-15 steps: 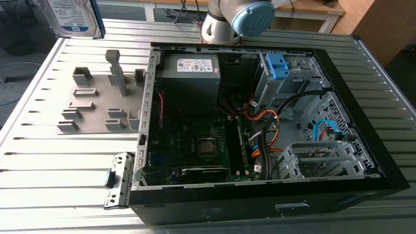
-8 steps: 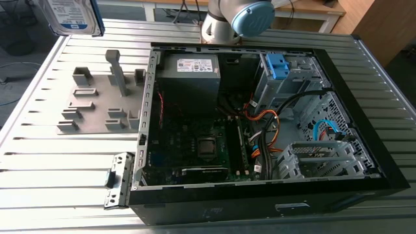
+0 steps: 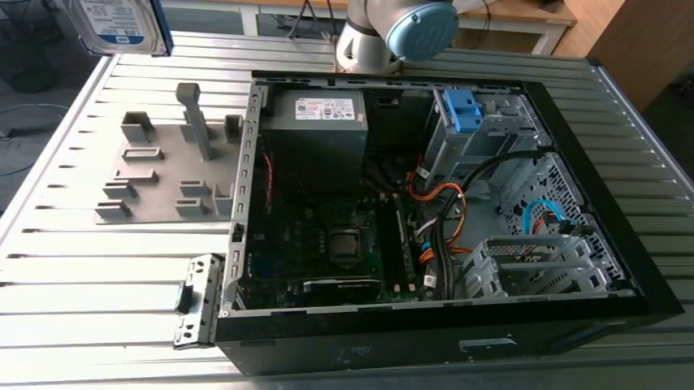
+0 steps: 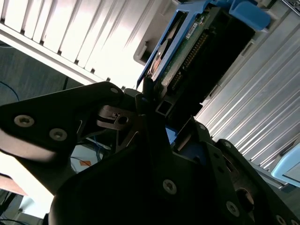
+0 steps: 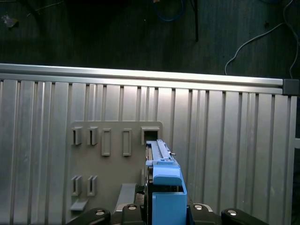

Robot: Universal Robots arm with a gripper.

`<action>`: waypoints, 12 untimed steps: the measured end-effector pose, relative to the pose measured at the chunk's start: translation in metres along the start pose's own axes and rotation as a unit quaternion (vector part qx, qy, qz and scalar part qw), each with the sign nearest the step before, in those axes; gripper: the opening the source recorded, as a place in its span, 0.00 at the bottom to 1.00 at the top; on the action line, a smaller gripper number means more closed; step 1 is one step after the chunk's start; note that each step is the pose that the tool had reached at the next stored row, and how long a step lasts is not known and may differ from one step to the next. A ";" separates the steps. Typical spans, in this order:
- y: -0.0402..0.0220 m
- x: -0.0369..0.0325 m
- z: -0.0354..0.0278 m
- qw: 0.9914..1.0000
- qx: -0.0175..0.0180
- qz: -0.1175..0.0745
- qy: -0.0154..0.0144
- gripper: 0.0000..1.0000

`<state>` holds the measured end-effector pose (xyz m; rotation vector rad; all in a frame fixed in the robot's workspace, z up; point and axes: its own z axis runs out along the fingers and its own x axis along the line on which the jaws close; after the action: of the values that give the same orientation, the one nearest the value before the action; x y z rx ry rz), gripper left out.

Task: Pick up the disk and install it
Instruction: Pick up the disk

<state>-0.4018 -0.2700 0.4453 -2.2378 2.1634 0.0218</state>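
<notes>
Jaws around disk [image 5: 164,183], long axis outward

legible text: none | disk [image 3: 115,21] label: unreadable | power supply [image 3: 314,134] sticker: unreadable

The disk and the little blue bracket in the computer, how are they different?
The disk shows a white-and-blue label on its face; the blue bracket is blue all over. The disk hangs above the table, clamped in the gripper; the blue bracket sits inside the computer case. Both have blue plastic.
</notes>
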 end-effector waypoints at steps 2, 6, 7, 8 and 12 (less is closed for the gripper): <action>0.0000 0.0000 -0.0018 1.000 0.000 0.000 0.000 0.36; -0.0001 -0.0002 -0.0056 1.000 0.000 0.000 0.000 0.36; -0.0001 -0.0002 -0.0066 1.000 0.000 0.000 0.000 0.36; -0.0001 -0.0002 -0.0076 1.000 0.000 0.000 0.000 0.36; -0.0001 -0.0003 -0.0116 1.000 0.000 0.000 0.000 0.36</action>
<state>-0.4018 -0.2700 0.4568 -2.2378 2.1634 0.0219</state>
